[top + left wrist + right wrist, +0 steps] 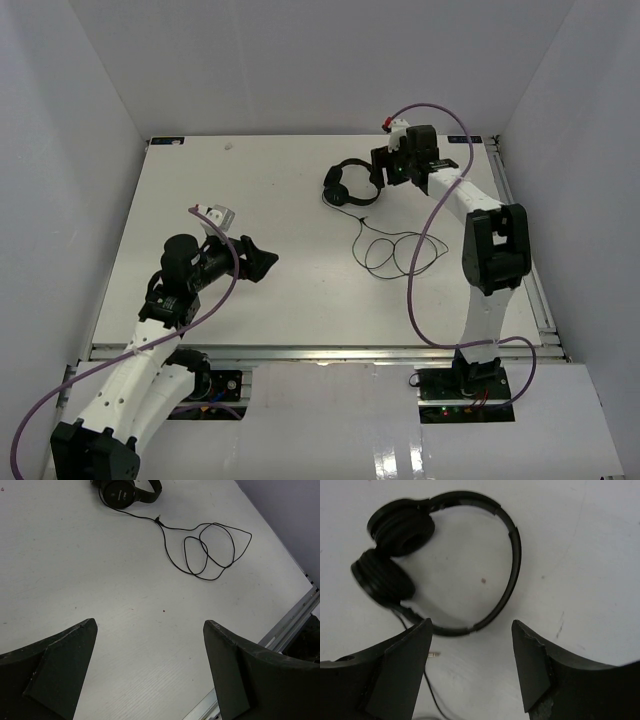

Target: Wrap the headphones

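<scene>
The two dark, wedge-shaped fingers of the right tool [471,630] fill the bottom of the right wrist view. They stand apart with bare surface between them and nothing in their hold. The left tool [150,625] is spread fully wide and also empty. It hangs over the near left part of the white, flat counter [200,200], well apart from the work.

The small black on-ear headphones [514,555] lie flat at the far right of the counter, just in front of the right tool's fingertips. Their thin arched headband curves round to two round padded earcups that sit touching each other on the left. The lower run of the band passes just beside the tip of the left-hand finger. Whether they touch, I cannot tell.

The long thin black cord [218,524] trails from the earcups toward the near edge in loose, overlapping loops. Its small metal jack plug [435,654] lies just beside the same finger.

Wrapping has not begun, and the step in hand looks like the first grasp of the headband. The next move probably calls for straddling the thin band squarely before pinching it, so it does not skid. The left tool would then have to come across for the cord.
</scene>
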`<state>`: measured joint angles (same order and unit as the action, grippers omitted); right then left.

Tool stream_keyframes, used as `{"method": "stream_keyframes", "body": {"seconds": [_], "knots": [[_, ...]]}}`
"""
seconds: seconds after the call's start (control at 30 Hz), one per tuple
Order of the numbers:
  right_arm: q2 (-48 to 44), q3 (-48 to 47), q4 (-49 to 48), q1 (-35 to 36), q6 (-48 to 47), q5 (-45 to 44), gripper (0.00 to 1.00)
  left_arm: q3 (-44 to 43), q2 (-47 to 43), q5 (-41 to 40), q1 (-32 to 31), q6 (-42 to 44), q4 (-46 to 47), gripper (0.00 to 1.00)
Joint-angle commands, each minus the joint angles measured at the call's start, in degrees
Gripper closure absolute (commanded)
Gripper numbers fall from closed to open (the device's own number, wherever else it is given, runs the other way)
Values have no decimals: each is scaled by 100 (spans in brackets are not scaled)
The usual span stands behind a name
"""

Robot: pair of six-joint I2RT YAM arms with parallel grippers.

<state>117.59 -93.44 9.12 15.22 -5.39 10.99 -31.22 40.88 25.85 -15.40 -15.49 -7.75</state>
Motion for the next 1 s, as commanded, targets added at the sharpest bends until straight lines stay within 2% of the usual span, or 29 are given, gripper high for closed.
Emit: {"method": "stream_keyframes", "body": {"seconds": [0.0, 0.07, 0.13, 0.37, 0.57, 0.97], "knots": [[1048, -1461, 309, 27, -351, -91, 40, -155, -28, -85, -33, 89, -11, 2], [1297, -1709, 335, 5, -534, 81, 46, -165, -25, -75, -33, 95, -11, 2], [1495, -1878, 336, -2, -642, 97, 47, -165, -19, -61, -33, 106, 3, 2], [1904, -2161, 309, 0, -921, -283, 48, -165, 26, 53, -33, 106, 36, 2], [1990, -2041, 169, -2, -999, -518, 49, -159, 19, 67, -33, 101, 40, 2], [2085, -2172, 516, -28, -835, -281, 54, -165, -2, 70, -33, 107, 45, 2]]}}
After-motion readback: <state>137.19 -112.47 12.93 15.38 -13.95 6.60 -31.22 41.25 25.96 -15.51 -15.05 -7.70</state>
